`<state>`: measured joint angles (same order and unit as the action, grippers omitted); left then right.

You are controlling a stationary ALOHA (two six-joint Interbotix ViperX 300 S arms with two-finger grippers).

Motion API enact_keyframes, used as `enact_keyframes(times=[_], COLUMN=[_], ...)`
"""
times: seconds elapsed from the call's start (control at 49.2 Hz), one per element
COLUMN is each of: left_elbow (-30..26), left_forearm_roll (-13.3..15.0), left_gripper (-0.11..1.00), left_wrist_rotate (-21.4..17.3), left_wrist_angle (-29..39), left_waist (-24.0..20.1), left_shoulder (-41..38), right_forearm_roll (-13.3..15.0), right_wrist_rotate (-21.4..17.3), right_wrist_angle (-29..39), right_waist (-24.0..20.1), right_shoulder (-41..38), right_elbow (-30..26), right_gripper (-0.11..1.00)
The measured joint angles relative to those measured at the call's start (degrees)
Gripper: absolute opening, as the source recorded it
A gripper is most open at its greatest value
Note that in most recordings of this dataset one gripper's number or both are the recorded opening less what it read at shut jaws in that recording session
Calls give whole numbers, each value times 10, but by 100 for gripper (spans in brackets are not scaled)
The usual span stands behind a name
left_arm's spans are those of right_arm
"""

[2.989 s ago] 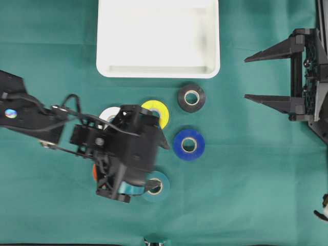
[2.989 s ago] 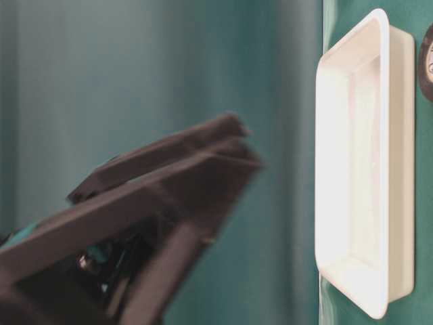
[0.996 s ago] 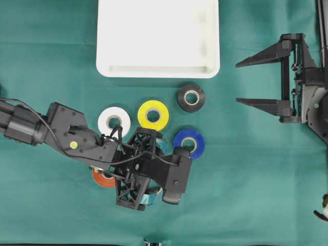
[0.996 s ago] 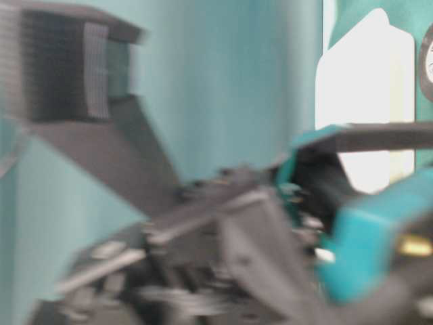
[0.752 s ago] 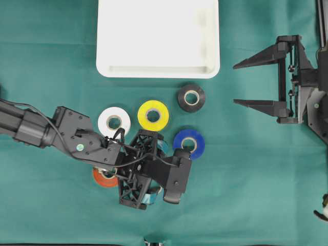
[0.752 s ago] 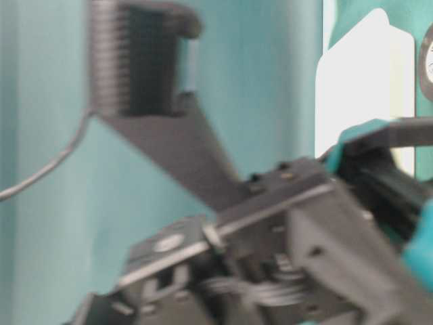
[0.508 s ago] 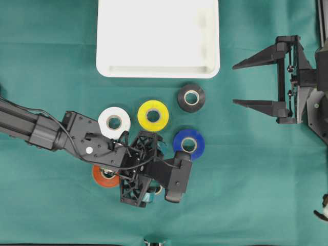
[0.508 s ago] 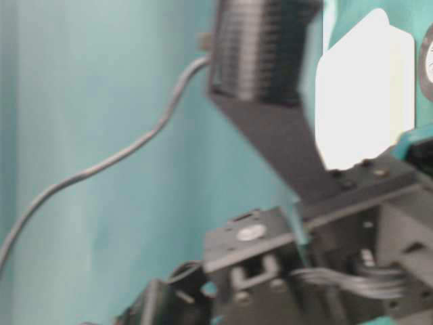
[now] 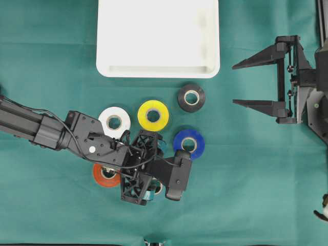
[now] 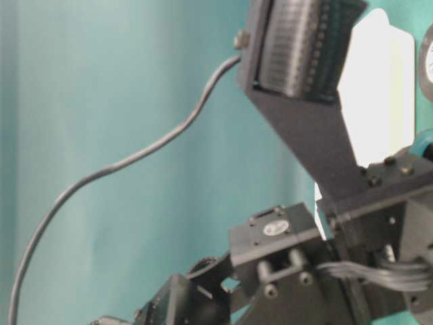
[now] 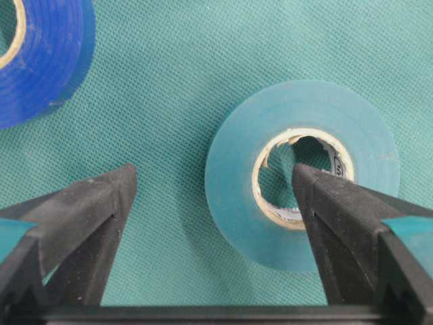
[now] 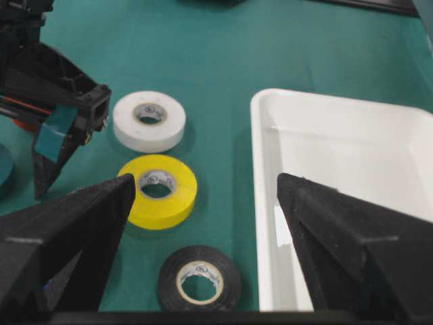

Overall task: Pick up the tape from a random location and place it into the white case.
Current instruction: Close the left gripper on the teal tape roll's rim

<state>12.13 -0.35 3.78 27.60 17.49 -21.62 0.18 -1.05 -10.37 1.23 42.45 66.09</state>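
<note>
Teal Tape Waits Between Two Wide Fingers

Teal tape [image 11: 301, 175] lies flat on the green cloth [image 11: 176, 81], right under the left gripper [image 11: 210, 196]. The gripper is spread wide and holds nothing. One finger tip sits over the hole in the middle of the tape. The other finger tip is out on the bare cloth, off to the side of the tape. So one side of the ring sits between the two fingers.

To do this well, I think the gripper should go straight down until both tips are near the cloth. Then it should squeeze slowly, so the ring does not slide away.

Just past the teal tape is the blue tape [image 9: 189, 144]. It is close, so the outside finger should not bump it. The orange tape [image 9: 105, 175] is on the other side of the teal tape.

Farther from the teal tape are the yellow tape [image 9: 153, 115], the white tape [image 9: 114, 120] and the black tape [image 9: 191, 97]. Farthest is the white case [image 9: 158, 70], with nothing in it.

The right gripper [image 9: 256, 84] is well away, also spread wide and holding nothing.
</note>
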Motion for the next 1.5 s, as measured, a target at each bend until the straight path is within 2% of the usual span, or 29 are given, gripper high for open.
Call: enact_keyframes(times=[0.102,0.163,0.346,0.407,1.139,1.505], left_elbow=[1,1,0,1,-4,-21], left_forearm_roll=[0,0,1,1,1,0], left_gripper=[95,86,34,21,21,21], left_wrist_rotate=[0,-1,-2,-4,-2,-2], left_wrist_angle=[-1,-2,4,8,24,75], left_waist=[1,0,1,2,3,4], left_shoulder=[0,0,0,0,5,91], right_forearm_roll=[0,0,0,0,0,0], right_wrist_rotate=[0,0,0,0,0,0], right_wrist_angle=[0,-1,0,0,0,0], right_waist=[0,0,0,0,0,0], right_shoulder=[0,0,-1,0,0,-1], right_elbow=[-1,-1,-1,0,0,0], right_gripper=[90,90,90,90,90,90])
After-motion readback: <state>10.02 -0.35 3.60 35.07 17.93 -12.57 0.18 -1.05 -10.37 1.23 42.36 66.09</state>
